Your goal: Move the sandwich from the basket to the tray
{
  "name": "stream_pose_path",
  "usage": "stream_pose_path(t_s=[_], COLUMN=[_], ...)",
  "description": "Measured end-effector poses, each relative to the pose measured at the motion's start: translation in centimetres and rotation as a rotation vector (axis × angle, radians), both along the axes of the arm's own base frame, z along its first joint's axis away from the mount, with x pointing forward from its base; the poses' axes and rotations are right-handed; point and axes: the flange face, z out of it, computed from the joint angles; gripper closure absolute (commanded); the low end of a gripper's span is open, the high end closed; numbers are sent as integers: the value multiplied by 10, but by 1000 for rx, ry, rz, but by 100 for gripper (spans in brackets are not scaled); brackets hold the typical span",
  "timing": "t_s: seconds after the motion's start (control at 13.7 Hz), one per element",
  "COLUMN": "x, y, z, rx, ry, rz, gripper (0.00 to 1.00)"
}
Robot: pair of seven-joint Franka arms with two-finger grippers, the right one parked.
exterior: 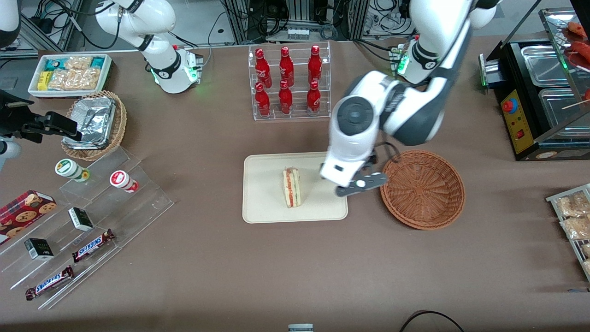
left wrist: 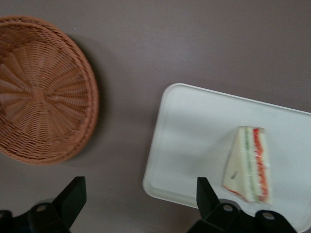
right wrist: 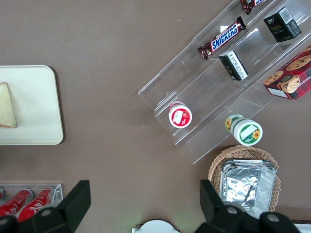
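The sandwich (exterior: 291, 186) (left wrist: 248, 165), a white-bread wedge with red, orange and green layers, lies on the cream tray (exterior: 258, 207) (left wrist: 194, 141). In the right wrist view only a corner of the sandwich (right wrist: 7, 104) shows on the tray (right wrist: 34, 97). The reddish-brown woven basket (exterior: 421, 189) (left wrist: 39, 92) stands beside the tray, toward the working arm's end, with nothing in it. My gripper (exterior: 351, 184) (left wrist: 140, 183) hangs open above the tray's edge nearest the basket, holding nothing. One of its fingers (left wrist: 73, 191) is over bare table.
A clear rack of red bottles (exterior: 289, 83) stands farther from the front camera than the tray. A tiered clear shelf with snacks (exterior: 92, 207), a foil-lined tan basket (exterior: 94, 122) and a white snack bin (exterior: 69, 74) lie toward the parked arm's end. A black food warmer (exterior: 539, 92) is at the working arm's end.
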Motion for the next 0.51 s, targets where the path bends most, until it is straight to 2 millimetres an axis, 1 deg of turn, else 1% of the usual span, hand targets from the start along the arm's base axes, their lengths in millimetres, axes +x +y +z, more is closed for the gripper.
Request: stream_pose_path(t_s=[0.29,0.37,0.51], x=[11,13,12], y=[76,96,139], z=[11,17,36], rx=[-23,-33,-84], ry=[37,40,51], rz=[-65,-83,-131], gripper=[0,0,0])
